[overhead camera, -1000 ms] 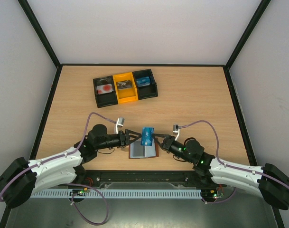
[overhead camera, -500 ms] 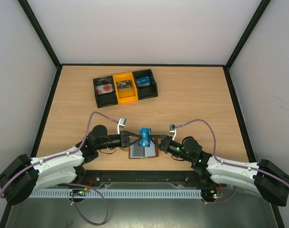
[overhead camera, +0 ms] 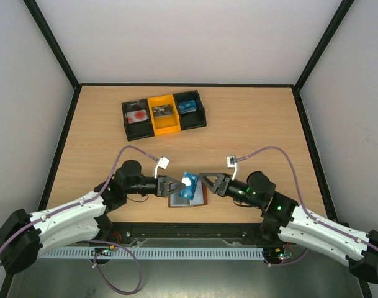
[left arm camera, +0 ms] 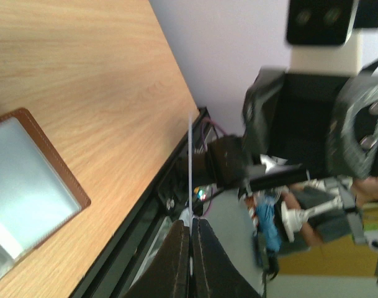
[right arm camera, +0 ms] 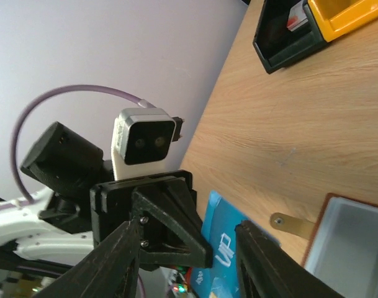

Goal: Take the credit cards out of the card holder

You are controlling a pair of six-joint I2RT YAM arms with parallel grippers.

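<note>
Above the card holder (overhead camera: 200,200), blue credit card (overhead camera: 189,184) pinched between left jaws, right jaws spread wide beside it

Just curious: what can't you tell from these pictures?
- Cards left inside the card holder: too small in the top view and partly behind the blue card; both wrist views cut it off.
- The card's print: edge-on in the left wrist view, partly behind the right jaws in the right wrist view.

I record my right claw (right arm camera: 190,231) with its fingers spread wide. Above the card holder (right arm camera: 353,233), the blue credit card (right arm camera: 226,251) meets the left claw (right arm camera: 201,248) along one edge. Well beyond the card holder, a black-and-yellow tray (right arm camera: 282,38) sits on the counter (right arm camera: 300,118).
</note>
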